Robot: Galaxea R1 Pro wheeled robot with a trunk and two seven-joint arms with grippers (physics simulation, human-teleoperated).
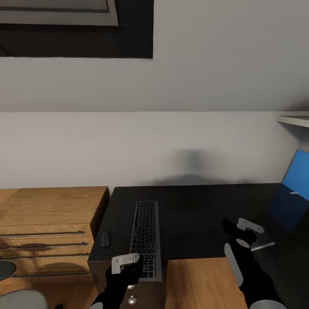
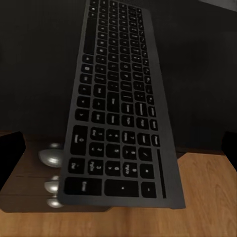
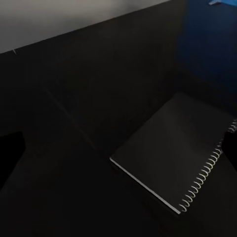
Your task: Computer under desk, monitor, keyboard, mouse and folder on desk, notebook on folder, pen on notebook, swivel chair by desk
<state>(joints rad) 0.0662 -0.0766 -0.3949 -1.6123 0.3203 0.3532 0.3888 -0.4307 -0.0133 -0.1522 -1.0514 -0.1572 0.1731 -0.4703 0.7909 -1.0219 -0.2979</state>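
The keyboard (image 1: pixel 146 240) lies lower centre on the dark surface (image 1: pixel 189 214), overhanging its near edge, mouse (image 1: pixel 105 239) to its left. Left gripper (image 1: pixel 125 262) fingers sit spread beside the keyboard's near end. Right gripper (image 1: pixel 245 231) fingers spread above the notebook (image 3: pixel 173 153).

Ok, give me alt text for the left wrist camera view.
A slim grey keyboard with dark keys lies on the black desk, its near end overhanging the desk edge above the oak floor. Silver knobs sit below that edge.

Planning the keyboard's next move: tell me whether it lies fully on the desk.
No. The keyboard lies flat but its near end overhangs the desk edge.
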